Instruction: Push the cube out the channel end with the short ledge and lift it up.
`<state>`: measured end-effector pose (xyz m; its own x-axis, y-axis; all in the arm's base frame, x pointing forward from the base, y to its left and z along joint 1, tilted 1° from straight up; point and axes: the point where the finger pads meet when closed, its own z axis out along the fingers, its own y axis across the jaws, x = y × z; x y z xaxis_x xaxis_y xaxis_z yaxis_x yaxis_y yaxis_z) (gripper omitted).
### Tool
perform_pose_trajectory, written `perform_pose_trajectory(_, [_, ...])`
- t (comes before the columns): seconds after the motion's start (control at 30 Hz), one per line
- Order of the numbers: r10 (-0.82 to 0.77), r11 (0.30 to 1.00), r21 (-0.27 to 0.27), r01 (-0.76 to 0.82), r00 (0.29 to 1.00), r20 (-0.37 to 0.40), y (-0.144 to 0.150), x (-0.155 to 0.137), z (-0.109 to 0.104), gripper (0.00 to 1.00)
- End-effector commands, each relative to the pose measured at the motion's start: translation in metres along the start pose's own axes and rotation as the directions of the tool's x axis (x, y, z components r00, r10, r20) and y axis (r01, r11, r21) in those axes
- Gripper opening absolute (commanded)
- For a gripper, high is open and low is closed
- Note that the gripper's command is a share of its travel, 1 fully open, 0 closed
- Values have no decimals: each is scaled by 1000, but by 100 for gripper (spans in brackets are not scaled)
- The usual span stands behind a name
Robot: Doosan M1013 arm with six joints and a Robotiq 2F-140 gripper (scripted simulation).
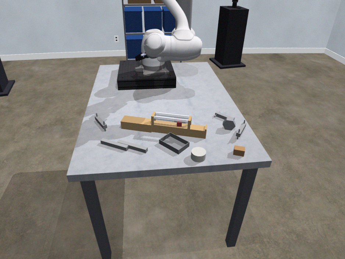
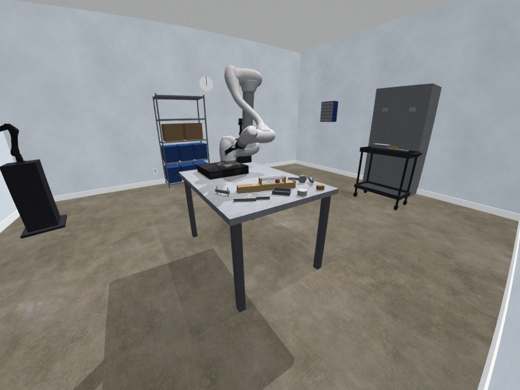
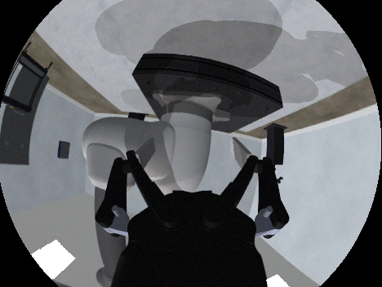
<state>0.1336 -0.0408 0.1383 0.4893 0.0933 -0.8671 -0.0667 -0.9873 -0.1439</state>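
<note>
A long wooden channel (image 1: pixel 164 126) lies across the middle of the table, and it also shows in the exterior view (image 2: pixel 266 186). Its middle section is roofed by pale bars (image 1: pixel 171 117). The small red cube (image 1: pixel 179 124) sits inside this covered section, toward the right. The right end has a short ledge with a raised lip (image 1: pixel 205 128). The left end has a longer open ledge (image 1: pixel 133 124). My gripper (image 3: pixel 193 144) is open and empty. It is held high and looks back at the arm's own base (image 3: pixel 208 88), far from the channel.
Two grey bars (image 1: pixel 124 145), an open grey tray (image 1: pixel 174 142), a white cylinder (image 1: pixel 198 154) and a small wooden block (image 1: pixel 239 150) lie in front of the channel. A pegged stick (image 1: pixel 100 122) lies at left. A hex-headed tool (image 1: pixel 227 121) and another pegged stick (image 1: pixel 240 129) lie at right.
</note>
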Motion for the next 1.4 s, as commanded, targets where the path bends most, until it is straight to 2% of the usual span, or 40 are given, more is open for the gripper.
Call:
perform_pose_trajectory(0.0, [0, 1000, 0, 0, 1000, 0, 0, 0, 0, 100])
perform_pose_trajectory(0.53, [0, 1000, 0, 0, 1000, 0, 0, 0, 0, 100])
perform_pose_trajectory(0.57, [-1, 1000, 0, 1, 1000, -1, 0, 0, 0, 0])
perform_pose_trajectory(0.63, [-23, 1000, 0, 23, 999, -25, 4, 10, -9, 0])
perform_pose_trajectory(0.7, [-91, 996, -7, 90, 991, -99, 15, 39, -37, 0])
perform_pose_trajectory(0.73, [-142, 990, -21, 141, 978, -155, 25, 61, -59, 0])
perform_pose_trajectory(0.77, [-204, 979, -46, 199, 954, -221, 29, 69, -69, 0])
perform_pose_trajectory(0.8, [-204, 979, -46, 199, 954, -221, 34, 80, -81, 0])
perform_pose_trajectory(0.83, [-274, 962, -87, 260, 916, -292, 41, 90, -94, 0])
perform_pose_trajectory(0.87, [-274, 962, -87, 260, 916, -292, 46, 101, -106, 0])
perform_pose_trajectory(0.9, [-348, 937, -145, 317, 865, -360, 53, 109, -120, 0])
perform_pose_trajectory(0.93, [-348, 937, -145, 317, 865, -360, 59, 120, -132, 0])
perform_pose_trajectory(0.97, [-424, 905, -218, 364, 803, -419, 66, 127, -146, 0])
perform_pose_trajectory(1.03, [-424, 905, -218, 364, 803, -419, 78, 147, -171, 0])
perform_pose_trajectory(1.1, [-424, 905, -218, 364, 803, -419, 78, 147, -171, 0])
perform_pose_trajectory(1.13, [-498, 866, -303, 398, 732, -464, 99, 172, -210, 0])
perform_pose_trajectory(1.17, [-498, 866, -303, 398, 732, -464, 103, 178, -217, 0])
perform_pose_trajectory(1.2, [-568, 821, -392, 414, 660, -492, 110, 181, -227, 0])
perform_pose_trajectory(1.3, [-568, 821, -392, 414, 660, -492, 132, 210, -267, 0])
perform_pose_trajectory(1.33, [-630, 773, -480, 416, 592, -503, 141, 213, -283, 0])
perform_pose_trajectory(1.37, [-630, 773, -480, 416, 592, -503, 149, 222, -297, 0])
